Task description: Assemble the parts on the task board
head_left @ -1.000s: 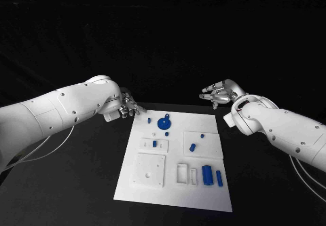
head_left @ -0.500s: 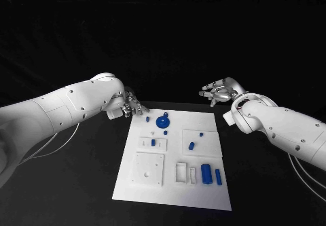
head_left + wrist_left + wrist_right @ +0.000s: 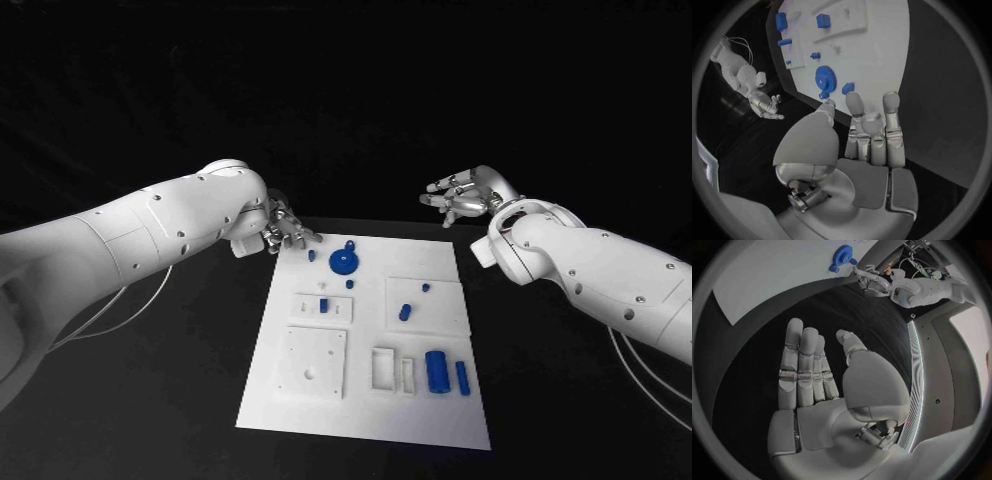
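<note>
Head view: the task board lies mid-table. The left hand hovers at its far-left corner, holding nothing; the blue gear sits at about four o'clock from that hand, near it, with a small blue peg between. The right hand hangs off the far-right corner, farther from the gear.

Left wrist view: left fingers extended, released, pointing toward the gear just beyond them.

Right wrist view: right hand flat and empty, well apart from the gear.
</note>
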### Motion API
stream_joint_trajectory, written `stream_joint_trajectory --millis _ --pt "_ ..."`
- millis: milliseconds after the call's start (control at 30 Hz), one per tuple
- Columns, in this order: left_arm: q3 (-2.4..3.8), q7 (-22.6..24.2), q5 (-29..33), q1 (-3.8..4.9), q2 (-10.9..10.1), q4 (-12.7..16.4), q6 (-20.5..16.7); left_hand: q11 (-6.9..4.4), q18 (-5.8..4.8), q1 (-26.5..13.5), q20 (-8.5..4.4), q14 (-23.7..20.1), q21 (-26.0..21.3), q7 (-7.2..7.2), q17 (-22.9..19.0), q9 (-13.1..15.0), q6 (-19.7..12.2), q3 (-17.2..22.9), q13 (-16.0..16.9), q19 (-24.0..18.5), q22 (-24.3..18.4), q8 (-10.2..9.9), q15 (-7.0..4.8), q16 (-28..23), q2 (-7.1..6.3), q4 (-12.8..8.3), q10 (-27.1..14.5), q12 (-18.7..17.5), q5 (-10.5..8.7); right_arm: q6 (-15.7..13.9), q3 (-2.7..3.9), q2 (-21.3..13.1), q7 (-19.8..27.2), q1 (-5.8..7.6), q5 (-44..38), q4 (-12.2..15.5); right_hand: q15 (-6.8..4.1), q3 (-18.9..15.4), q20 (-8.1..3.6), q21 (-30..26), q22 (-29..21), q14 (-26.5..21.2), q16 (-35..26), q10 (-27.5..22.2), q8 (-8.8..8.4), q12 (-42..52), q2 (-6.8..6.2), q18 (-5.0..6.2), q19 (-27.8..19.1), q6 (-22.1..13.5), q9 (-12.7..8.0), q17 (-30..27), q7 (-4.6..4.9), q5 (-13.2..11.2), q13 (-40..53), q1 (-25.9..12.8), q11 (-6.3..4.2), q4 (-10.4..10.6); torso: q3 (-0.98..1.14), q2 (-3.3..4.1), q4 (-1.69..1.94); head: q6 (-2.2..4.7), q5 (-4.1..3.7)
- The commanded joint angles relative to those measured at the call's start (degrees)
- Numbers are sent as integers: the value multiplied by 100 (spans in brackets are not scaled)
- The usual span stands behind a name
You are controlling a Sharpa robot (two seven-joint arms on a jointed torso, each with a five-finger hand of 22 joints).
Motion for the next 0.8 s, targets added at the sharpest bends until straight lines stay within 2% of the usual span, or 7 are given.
stream_joint_trajectory --millis 33,200,433,467,667,800 --pt "-4 96 69 -21 31 -16 170 36 -64 -8 41 -14 33 -23 -8 -13 -3 -17 10 -18 105 -9 -15 26 81 -90 226 21 50 9 4 15 86 3 28 -6 28 7 30 38 -54 -14 -45 -34 -17 9 -5 -71 159 -31 -3 -17 -5 29 -31 51 4 11 -2 5 -9 0 18" --pt "-15 104 56 -42 45 -30 243 33 -63 -25 41 -6 45 -27 8 -29 14 -109 14 -20 105 -9 -15 46 241 -303 228 27 85 16 4 19 85 3 34 -10 28 8 30 38 -70 -15 -51 -35 -16 10 -5 -72 158 -30 -2 -21 -5 31 -40 51 5 10 -1 4 2 -3 3" --pt "-21 104 36 -49 51 -35 327 32 -61 -25 44 -11 53 -31 8 -40 30 -153 13 -23 106 -12 -14 52 310 -422 227 28 121 22 4 25 83 3 38 -9 28 9 30 38 -93 -19 -61 -40 -15 8 -7 -74 153 -28 -2 -29 -5 36 -52 52 6 7 -2 4 7 -8 -9" --pt "-22 103 34 -49 51 -35 332 32 -59 -34 46 -12 50 -31 -2 -48 31 -198 13 -32 101 -18 -13 50 358 -489 229 27 131 25 4 25 83 3 38 -10 28 9 30 38 -93 -19 -61 -40 -15 8 -7 -74 153 -28 -2 -29 -5 36 -52 52 6 7 -2 3 5 -13 -10" --pt "-24 104 29 -50 52 -35 350 33 -60 -16 44 -13 55 -29 -6 -50 31 -204 13 -26 104 -18 -13 48 386 -522 228 28 134 36 4 28 81 3 40 -11 28 10 30 39 -120 -19 -72 -41 -15 5 -8 -76 153 -27 -2 -40 -5 36 -67 51 6 5 1 7 4 -17 -8" --pt "-25 103 27 -50 57 -35 364 35 -54 0 52 -13 53 -32 -2 -54 37 -276 9 -30 102 -17 -9 55 482 -639 230 28 138 44 4 34 78 3 41 -15 28 13 30 38 -135 -20 -78 -43 -16 4 -5 -77 150 -27 -2 -45 -4 37 -75 52 7 3 1 3 4 -18 -11"
